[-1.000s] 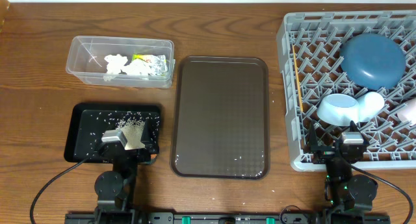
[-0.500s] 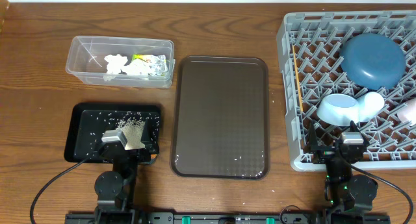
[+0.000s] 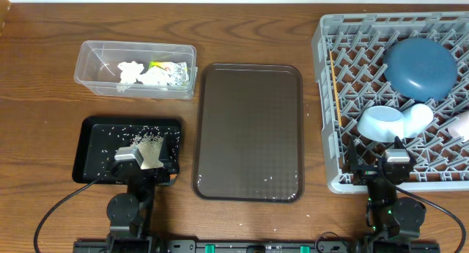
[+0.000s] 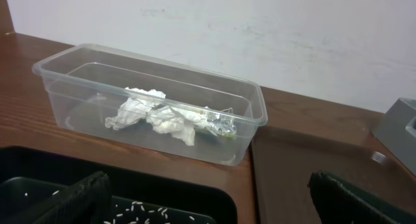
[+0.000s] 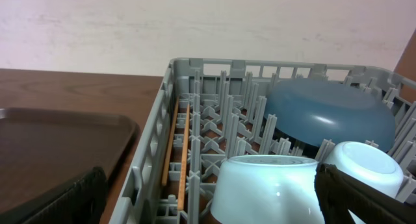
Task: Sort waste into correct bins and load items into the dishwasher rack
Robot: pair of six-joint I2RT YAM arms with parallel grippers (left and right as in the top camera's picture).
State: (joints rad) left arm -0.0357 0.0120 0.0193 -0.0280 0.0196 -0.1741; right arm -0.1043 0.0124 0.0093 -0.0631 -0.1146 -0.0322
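Dark wooden bench (image 3: 44, 55) fills the overhead view, with a pale wall behind it in both wrist views. The dark brown rectangular serving tray (image 3: 249, 132) at the centre serves as landmark.

Just right of it stands the large square grey plastic dishwasher rack (image 3: 326, 99), within the right arm's reach. The large round blue bowl (image 3: 419, 68) leans among the pegs in the corner farthest from the tray, propped so it cannot roll. Left of the tray, on the far side, sits the clear plastic rectangular tub (image 3: 86, 62). Left on the near side lies the shallow black rectangular tray (image 3: 82, 147). I judge the two bins are kept apart so that dry and food waste do not mix.

The small light blue bowl (image 3: 381, 124) and small white cup (image 3: 420, 115) lie tipped and touching in the rack's near half. The thin wooden chopsticks (image 3: 334, 84) run along the rack wall nearest the tray. Crumpled white tissue (image 3: 132, 73) and the crumpled yellow-and-silver foil wrapper (image 3: 176, 73) rest in the tub. Loose white rice (image 3: 149, 144) is scattered in the black tray.

The left claw (image 4: 208, 185) hangs over the black tray and the right claw (image 5: 209, 178) over the rack's near wall, both spread wide and gripping nothing.

No carrot shows; it may lie under the left arm. A pale thing at the rack's right side is cut off by the frame and may be the light blue cup.
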